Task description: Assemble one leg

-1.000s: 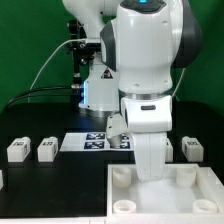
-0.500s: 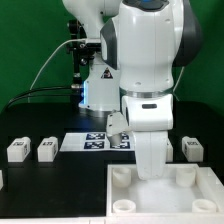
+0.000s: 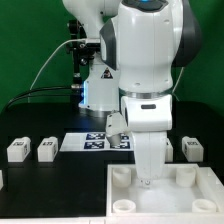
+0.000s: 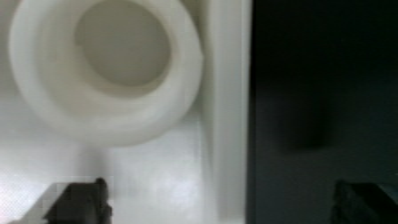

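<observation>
Four legs show in the exterior view, small white blocks with tags: two at the exterior view's left (image 3: 16,150) (image 3: 46,150) and two at its right (image 3: 192,149). The large white panel (image 3: 200,200) with round corner sockets (image 3: 121,177) lies in front. My gripper (image 3: 148,180) points down at the panel's far edge, between two sockets. In the wrist view my gripper (image 4: 221,205) is open and empty. Its dark fingertips (image 4: 75,202) stand wide apart on either side of the panel's edge (image 4: 222,120), next to a round socket (image 4: 107,70).
The marker board (image 3: 90,142) lies on the black table behind the panel, partly hidden by my arm. A white piece (image 3: 2,179) shows at the exterior view's left edge. The robot base and cables stand at the back.
My gripper has opened wide at the panel's far edge. Nothing else has moved.
</observation>
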### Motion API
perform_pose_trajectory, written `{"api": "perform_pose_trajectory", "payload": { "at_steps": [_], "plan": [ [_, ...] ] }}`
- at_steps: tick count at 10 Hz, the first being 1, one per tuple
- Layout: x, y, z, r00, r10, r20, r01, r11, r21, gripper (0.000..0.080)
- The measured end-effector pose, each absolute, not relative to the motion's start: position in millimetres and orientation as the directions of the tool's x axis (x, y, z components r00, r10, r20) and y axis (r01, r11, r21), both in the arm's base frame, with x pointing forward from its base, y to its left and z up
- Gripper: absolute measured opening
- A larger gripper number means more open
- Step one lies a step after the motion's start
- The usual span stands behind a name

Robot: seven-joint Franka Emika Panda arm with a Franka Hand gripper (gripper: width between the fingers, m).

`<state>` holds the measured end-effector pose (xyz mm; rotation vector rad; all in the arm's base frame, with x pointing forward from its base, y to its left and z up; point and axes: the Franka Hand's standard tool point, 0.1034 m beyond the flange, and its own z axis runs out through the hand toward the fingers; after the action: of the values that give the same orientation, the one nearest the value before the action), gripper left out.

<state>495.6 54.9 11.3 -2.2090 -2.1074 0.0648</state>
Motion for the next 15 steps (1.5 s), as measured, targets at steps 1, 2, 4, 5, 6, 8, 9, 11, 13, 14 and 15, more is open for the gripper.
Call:
{"api": "perform_pose_trajectory", "payload": {
  "at_steps": [1,2,4,5,6,8,9,11,13,14,15],
  "plan": [
    [495.5,54.9,11.1,0.049,0.998,0.03,0.995,-0.046,-0.093,0.0646],
    [495.4,54.8,10.9,0.049,0.998,0.03,0.995,-0.046,-0.093,0.0646],
    [495.3,54.7,10.7,0.049,0.998,0.03,0.995,-0.046,-0.094,0.0649],
    [495.2,54.6,10.6,0.049,0.998,0.03,0.994,-0.046,-0.094,0.0649],
    [495.2,54.5,10.5,0.049,0.998,0.03,0.994,-0.046,-0.094,0.0649],
    [497.9,55.8,21.9,0.104,0.994,0.019,0.991,-0.102,-0.092,0.0649],
    [500.1,61.2,39.0,0.166,0.986,0.008,0.983,-0.165,-0.08,0.0649],
    [497.3,81.2,60.7,0.351,0.936,-0.009,0.934,-0.351,-0.063,0.0649],
    [492.0,128.6,75.7,0.623,0.782,-0.013,0.781,-0.623,-0.05,0.0649],
    [488.3,149.7,79.4,0.695,0.719,-0.011,0.718,-0.694,-0.045,0.0649],
    [487.1,157.5,80.6,0.762,0.647,-0.011,0.647,-0.762,-0.043,0.0649]
  ]
}}
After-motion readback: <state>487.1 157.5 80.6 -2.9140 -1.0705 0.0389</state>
